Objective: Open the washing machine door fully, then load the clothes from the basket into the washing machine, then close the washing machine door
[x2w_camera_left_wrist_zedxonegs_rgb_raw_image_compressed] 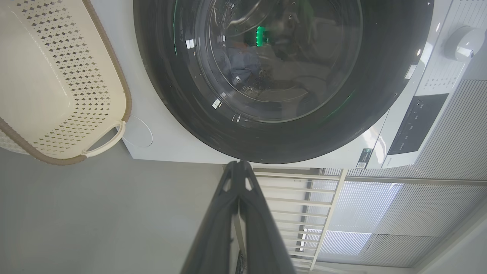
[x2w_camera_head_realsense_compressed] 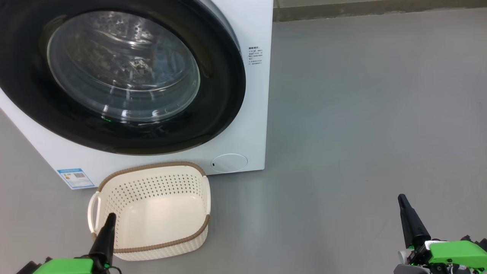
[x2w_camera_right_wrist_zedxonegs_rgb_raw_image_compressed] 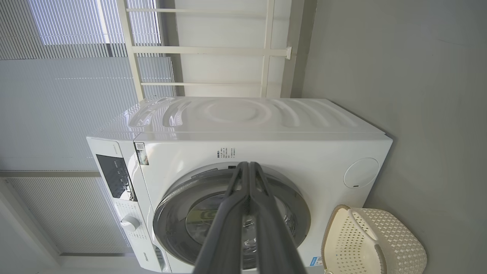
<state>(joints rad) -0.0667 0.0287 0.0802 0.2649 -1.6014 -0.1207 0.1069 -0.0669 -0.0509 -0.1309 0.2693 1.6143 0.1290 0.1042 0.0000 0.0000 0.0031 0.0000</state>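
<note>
The washing machine door (x2w_camera_head_realsense_compressed: 125, 76) runs off the top and left edges of the head view. Reflections on its glass blur a bluish shape (x2w_camera_left_wrist_zedxonegs_rgb_raw_image_compressed: 243, 66) behind it beyond telling. The print (x2w_camera_head_realsense_compressed: 255, 55) and the blue sticker (x2w_camera_head_realsense_compressed: 75, 178) on the washing machine (x2w_camera_head_realsense_compressed: 251, 125) are too small to read.

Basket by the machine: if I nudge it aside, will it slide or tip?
Probably light: the basket looks empty, thin perforated plastic. It should likely slide on the smooth grey floor rather than tip, being low and wide. A push at one corner may spin it.
</note>
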